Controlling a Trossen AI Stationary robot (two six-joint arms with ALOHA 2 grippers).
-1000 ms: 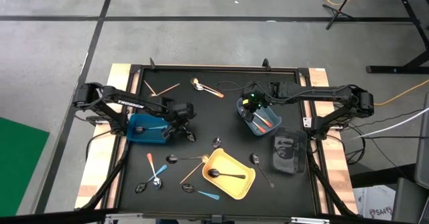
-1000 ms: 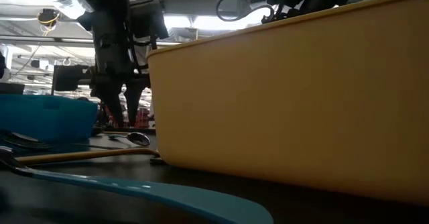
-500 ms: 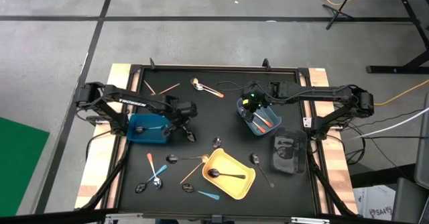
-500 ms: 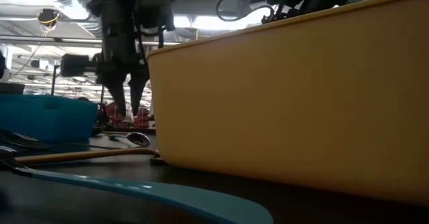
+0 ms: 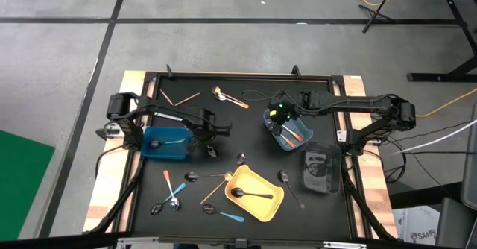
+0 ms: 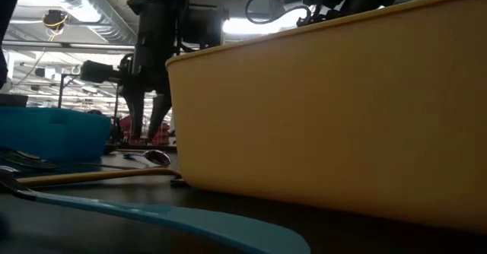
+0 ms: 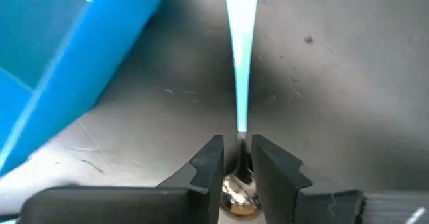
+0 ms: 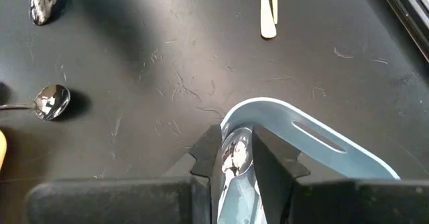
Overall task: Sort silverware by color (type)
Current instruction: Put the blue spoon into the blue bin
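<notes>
Beside the blue bin [image 7: 60,70], the left gripper [image 7: 238,167] has its fingers [image 7: 209,167] open over a light-blue-handled spoon [image 7: 240,56]. The right gripper [image 8: 236,158] has its fingers [image 8: 206,158] open over a silver spoon [image 8: 234,155] in the pale-blue bin [image 8: 315,140].

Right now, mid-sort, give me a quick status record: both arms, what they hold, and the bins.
left gripper: jaws open over blue-handled spoon, beside blue bin
right gripper: jaws open, empty, over pale blue bin
yellow bin: one black spoon
dark bin: contents unclear

Left pincer [image 5: 211,135] just right of rectangular bin [image 5: 164,142]; right pincer [image 5: 285,122] over pale-blue bin.
</notes>
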